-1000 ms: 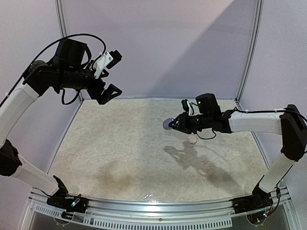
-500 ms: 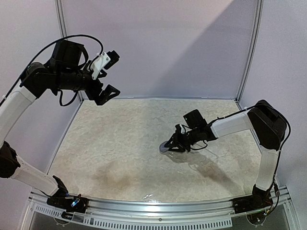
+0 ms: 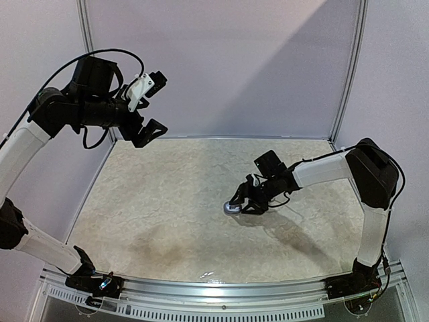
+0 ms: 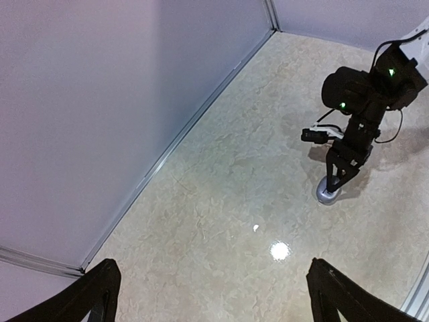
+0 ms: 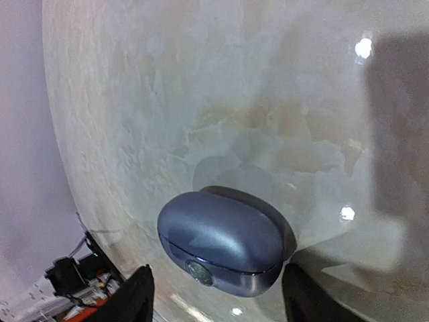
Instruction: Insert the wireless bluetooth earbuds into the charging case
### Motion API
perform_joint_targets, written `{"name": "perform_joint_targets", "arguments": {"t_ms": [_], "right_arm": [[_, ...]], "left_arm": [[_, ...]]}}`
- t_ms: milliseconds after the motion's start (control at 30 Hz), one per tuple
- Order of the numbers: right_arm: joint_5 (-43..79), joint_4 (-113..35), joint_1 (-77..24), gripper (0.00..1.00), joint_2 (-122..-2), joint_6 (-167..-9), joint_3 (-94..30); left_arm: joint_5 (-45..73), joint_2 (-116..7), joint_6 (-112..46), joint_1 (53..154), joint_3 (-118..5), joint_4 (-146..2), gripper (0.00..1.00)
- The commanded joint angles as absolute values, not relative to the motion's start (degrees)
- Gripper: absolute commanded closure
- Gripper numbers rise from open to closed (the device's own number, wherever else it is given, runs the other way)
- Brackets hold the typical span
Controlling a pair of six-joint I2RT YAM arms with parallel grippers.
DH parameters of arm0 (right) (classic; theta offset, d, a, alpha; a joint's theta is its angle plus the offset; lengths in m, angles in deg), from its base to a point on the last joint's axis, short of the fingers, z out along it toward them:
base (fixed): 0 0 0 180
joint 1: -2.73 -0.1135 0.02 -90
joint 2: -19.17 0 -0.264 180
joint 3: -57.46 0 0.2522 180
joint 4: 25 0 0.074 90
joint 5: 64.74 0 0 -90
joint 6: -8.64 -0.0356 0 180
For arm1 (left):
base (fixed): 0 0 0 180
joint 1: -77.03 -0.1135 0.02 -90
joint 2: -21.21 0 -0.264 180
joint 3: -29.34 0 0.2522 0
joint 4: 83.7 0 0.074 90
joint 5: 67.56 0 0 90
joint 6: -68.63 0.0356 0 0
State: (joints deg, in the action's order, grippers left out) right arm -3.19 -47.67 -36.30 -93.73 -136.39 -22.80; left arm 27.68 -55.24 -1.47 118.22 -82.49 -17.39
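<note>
Blue-grey charging case (image 5: 221, 245) lies closed on the table (image 3: 167, 201), between your right gripper's (image 3: 244, 204) spread, empty jaws. Smooth and round, it will probably slip; take its long sides. Your left gripper (image 3: 159, 104) gapes empty.

Top camera overlooks the table (image 3: 167, 221); both wrist views share the case (image 5: 221, 241), right one closest.

A glossy beige marbled tabletop (image 3: 167, 194) stood walled by plain lilac panels (image 3: 221, 67) with metal corner posts (image 3: 350, 67). Light glared in spots (image 4: 279, 250) on it. An aluminium rail (image 3: 221, 290) edged its near side.
</note>
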Motion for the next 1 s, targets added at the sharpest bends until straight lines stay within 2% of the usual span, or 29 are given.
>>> {"name": "perform_joint_targets", "arguments": {"t_ms": [0, 33, 67, 100, 300, 467, 667, 767, 900, 967], "right_arm": [[0.17, -54.31, -35.81, 0.27, -93.93, -133.53, -25.85], [0.63, -55.62, -35.80, 0.20, -93.67, -132.88, -26.46], [1.28, -56.85, -35.77, 0.06, -93.41, -132.50, -26.96], [2.21, -58.19, -35.75, 0.02, -92.86, -131.89, -27.50], [12.28, -66.16, -35.55, 0.01, -87.22, -125.25, -31.74], [23.44, -63.77, -33.33, 0.01, -75.62, -118.37, -28.42], [18.04, -52.79, -19.97, 0.01, -61.99, -120.58, -13.49], [28.98, -47.82, -15.58, 0.01, -52.41, -122.22, -3.63], [46.13, -50.32, -14.59, 0.01, -44.29, -119.88, 1.20], [49.14, -51.59, -14.59, 0.01, -41.74, -117.76, 2.86]], "left_arm": [[27.98, -54.48, -1.18, 117.47, -81.74, -17.73, 0.01], [28.03, -54.47, -1.28, 117.40, -81.58, -17.73, 0.01], [28.05, -54.39, -1.25, 117.31, -81.36, -17.73, 0.01], [28.16, -54.31, -1.51, 117.17, -81.18, -17.73, 0.01], [28.70, -53.18, -6.55, 113.89, -76.66, -19.23, 0.01], [23.80, -49.82, -13.87, 104.25, -66.75, -21.00, 0.01], [19.30, -35.92, -18.35, 95.78, -45.23, -33.49, 0.01], [18.73, -30.98, -22.22, 89.23, -35.85, -38.81, 0.01], [18.71, -28.81, -24.99, 81.08, -27.65, -45.47, 0.01], [21.83, -28.46, -26.98, 79.99, -23.32, -51.94, 0.01]]}}
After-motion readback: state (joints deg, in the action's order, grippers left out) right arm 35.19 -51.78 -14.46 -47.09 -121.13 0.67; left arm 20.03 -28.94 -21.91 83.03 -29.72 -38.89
